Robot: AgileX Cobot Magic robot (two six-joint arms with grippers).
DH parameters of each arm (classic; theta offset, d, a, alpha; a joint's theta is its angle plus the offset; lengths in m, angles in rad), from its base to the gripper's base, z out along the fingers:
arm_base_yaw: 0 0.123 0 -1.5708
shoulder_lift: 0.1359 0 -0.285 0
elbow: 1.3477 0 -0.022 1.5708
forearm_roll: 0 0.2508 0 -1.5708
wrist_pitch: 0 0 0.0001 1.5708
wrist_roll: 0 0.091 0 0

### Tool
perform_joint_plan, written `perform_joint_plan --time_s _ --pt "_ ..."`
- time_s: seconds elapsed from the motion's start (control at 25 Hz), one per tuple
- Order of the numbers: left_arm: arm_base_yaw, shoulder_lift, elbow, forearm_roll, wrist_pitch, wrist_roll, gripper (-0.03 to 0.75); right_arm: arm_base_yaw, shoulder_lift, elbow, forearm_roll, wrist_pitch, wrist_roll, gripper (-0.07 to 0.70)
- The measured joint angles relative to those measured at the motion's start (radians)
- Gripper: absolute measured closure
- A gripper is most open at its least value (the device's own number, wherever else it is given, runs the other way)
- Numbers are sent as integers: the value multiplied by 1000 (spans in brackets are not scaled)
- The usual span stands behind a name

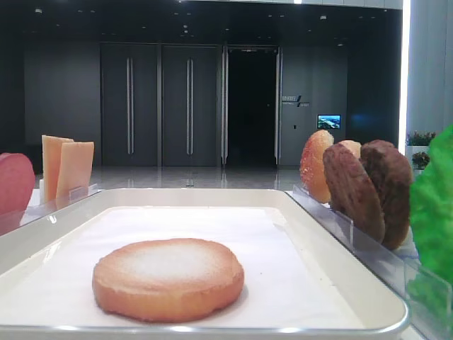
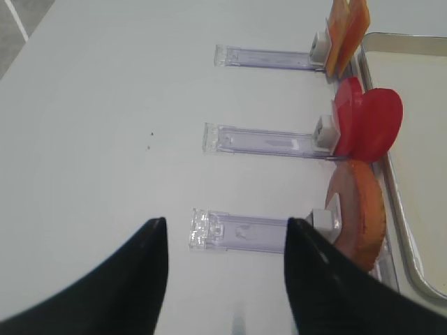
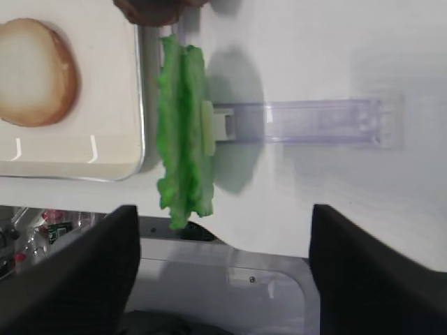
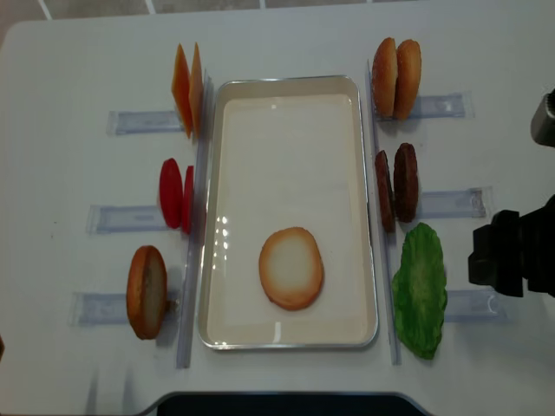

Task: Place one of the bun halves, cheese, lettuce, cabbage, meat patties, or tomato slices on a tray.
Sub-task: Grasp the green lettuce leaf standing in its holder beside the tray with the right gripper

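Note:
One bun half [image 4: 291,268] lies flat on the white tray [image 4: 286,82]; it also shows in the low view as bun half [image 1: 168,278]. On racks stand cheese [image 4: 187,87], tomato slices [image 4: 176,194], another bun half [image 4: 147,291], two bun halves [image 4: 396,78], meat patties [image 4: 396,186] and lettuce [image 4: 420,290]. No cabbage is in view. My right gripper [image 4: 486,256] hangs open and empty to the right of the lettuce [image 3: 183,132]. My left gripper [image 2: 227,279] is open and empty to the left of the rack [image 2: 244,230] holding the bun half [image 2: 360,213].
Clear plastic racks [image 4: 447,204] flank both long sides of the tray. The lettuce's rack [image 3: 321,122] stretches toward my right gripper. The table's front edge [image 4: 277,399] lies just below the tray. Bare white table lies left of the left racks.

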State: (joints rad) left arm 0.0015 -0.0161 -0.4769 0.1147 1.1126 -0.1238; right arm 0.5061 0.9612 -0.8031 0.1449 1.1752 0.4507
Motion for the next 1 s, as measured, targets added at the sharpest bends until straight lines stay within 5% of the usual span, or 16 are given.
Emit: perform_joint_plan --time_s 0.32,0.6,1.0 --pt "0 0 0 0 0 0 307 188 136 -47 -49 -35 132 118" --pt "0 0 0 0 0 0 307 193 227 -47 -77 -110 136 118" --pt "0 0 0 0 0 0 307 193 324 -50 -97 -131 130 164"
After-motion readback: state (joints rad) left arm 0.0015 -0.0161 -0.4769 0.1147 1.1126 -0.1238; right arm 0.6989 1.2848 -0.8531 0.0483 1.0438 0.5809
